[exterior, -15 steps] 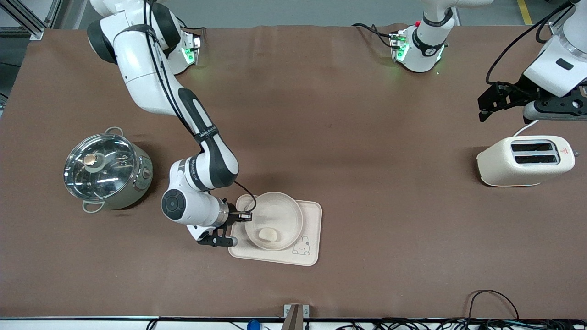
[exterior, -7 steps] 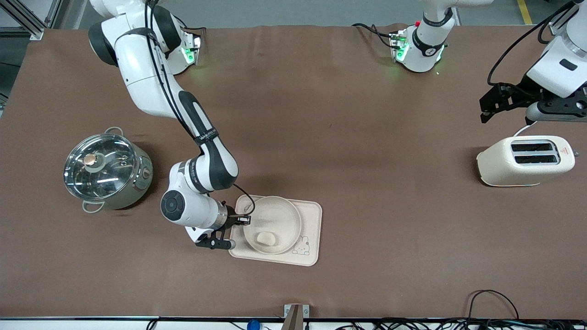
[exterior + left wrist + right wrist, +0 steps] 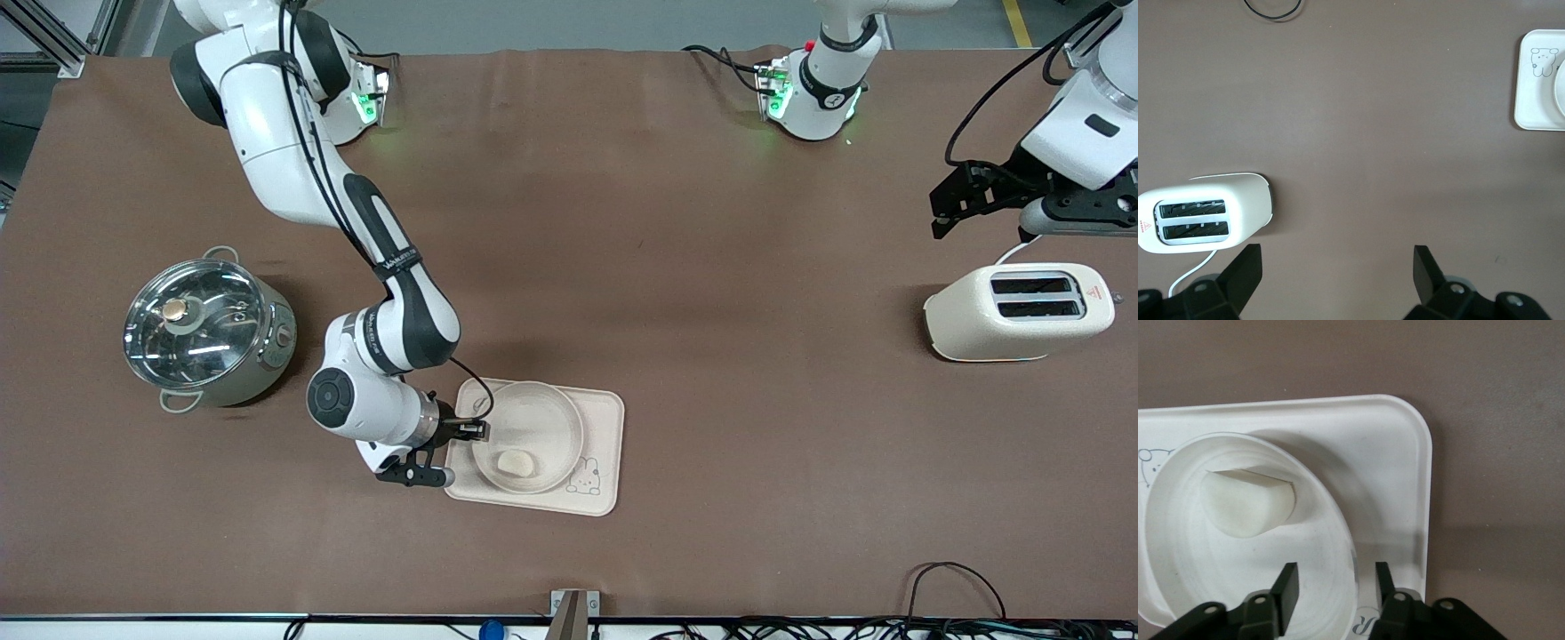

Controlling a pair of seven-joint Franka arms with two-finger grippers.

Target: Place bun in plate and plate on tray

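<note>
Front view, nine o'clock: a lidded steel pot [image 3: 206, 331] stands on the table [image 3: 676, 267] toward the right arm's end. Just past it the right arm descends from its base at eleven o'clock, elbow bent, wrist turned down. The right pincer [image 3: 476, 431] straddles the plate [image 3: 544, 413] rim, fingers [image 3: 1286, 588] slightly parted on either side of it; whether they touch the rim is unclear. The plate rests on the tray [image 3: 606, 449], the bun [image 3: 516, 462] lying in it at the plate's six o'clock. At three o'clock a toaster [image 3: 1019, 310] stands; the left pincer [image 3: 1338, 263] waits over the table beside it, fingers spread wide, holding nothing.
</note>
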